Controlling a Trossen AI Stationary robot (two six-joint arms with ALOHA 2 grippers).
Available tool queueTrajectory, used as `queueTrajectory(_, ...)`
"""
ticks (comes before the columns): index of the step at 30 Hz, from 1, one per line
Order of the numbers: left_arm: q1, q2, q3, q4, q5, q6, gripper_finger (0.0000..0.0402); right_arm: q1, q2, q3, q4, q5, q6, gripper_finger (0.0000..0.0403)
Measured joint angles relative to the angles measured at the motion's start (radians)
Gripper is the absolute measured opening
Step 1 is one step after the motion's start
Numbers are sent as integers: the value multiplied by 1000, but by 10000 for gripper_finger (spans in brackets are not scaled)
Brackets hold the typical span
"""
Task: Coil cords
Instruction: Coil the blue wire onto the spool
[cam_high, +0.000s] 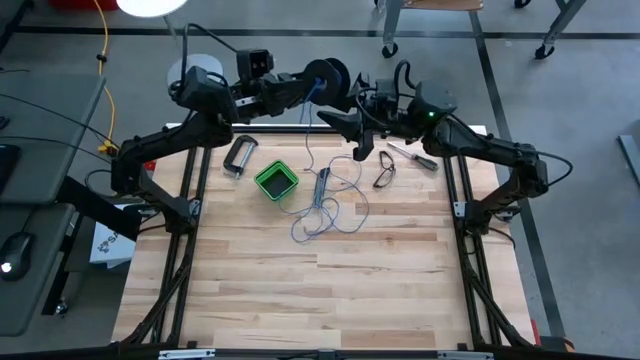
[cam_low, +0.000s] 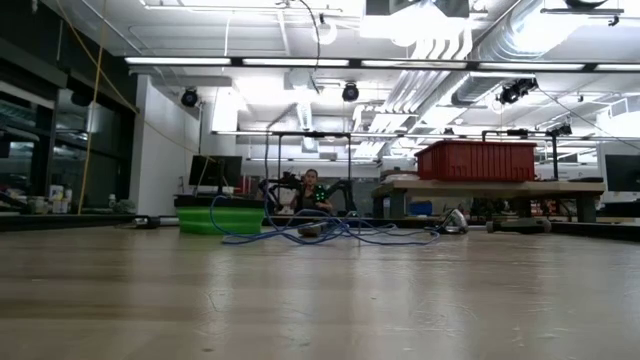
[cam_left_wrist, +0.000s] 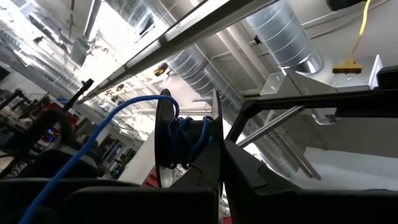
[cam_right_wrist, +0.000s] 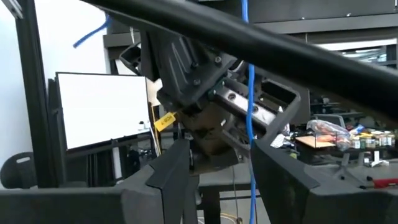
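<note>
Your blue wire (cam_high: 322, 205) lies mostly in a loose tangle of loops on the counter (cam_high: 320, 290), just beside the green box (cam_high: 276, 180), and from that heap one strand climbs to the dark round spool (cam_high: 326, 76) held up in the air above the counter's far edge. In the left wrist view you can see a few blue turns already wound on the spool (cam_left_wrist: 183, 140) between its two rims, with the wire (cam_left_wrist: 93, 146) leading off it toward the camera. The left pincer (cam_high: 312, 85) is pressed together on the spool, its dark fingers (cam_left_wrist: 214, 165) clamped at the spool's rim. The right pincer (cam_high: 362, 140) hangs close by, just on the other side of the spool and above the far part of the counter; its fingers (cam_right_wrist: 168, 168) are spread, and the wire (cam_right_wrist: 250, 130) runs straight down through the gap between them without either finger clearly touching it. From the low view the wire (cam_low: 320, 232) shows as low blue loops on the counter next to the green box (cam_low: 221, 219). Around the heap you have a metal clamp (cam_high: 238, 157) beyond the green box, a pair of glasses (cam_high: 385, 170) and a screwdriver (cam_high: 412, 155) toward the right arm's side. No readable brand or label shows on the spool or box; a small yellow block hangs on a yellow cord behind the left arm, any print on it too small to read.
</note>
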Motion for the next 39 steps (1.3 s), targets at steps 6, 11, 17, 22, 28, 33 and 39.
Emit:
queueTrajectory(6, -8, 0, 0, 23, 0, 8, 0, 0, 0, 0, -4, 61, 1, 165)
queueTrajectory(11, -8, 0, 0, 20, 0, 19, 0, 6, 0, 0, -7, 7, 26, 164)
queueTrajectory(17, -9, 0, 0, 20, 1, 26, 0, 7, 0, 0, -8, -4, 84, 164)
queueTrajectory(22, -11, 0, 0, 21, 9, 27, 0, 7, 0, 0, -41, 8, 112, 164)
queueTrajectory(28, -16, 0, 0, 21, 14, 26, 0, 6, 0, 0, -75, 67, 115, 164)
queueTrajectory(33, -20, 0, 0, 19, 17, 27, 0, 13, 0, 0, -83, 63, 115, 164)
queueTrajectory(39, -19, 0, 0, 19, 17, 28, 0, 30, 0, 0, -83, 56, 115, 164)
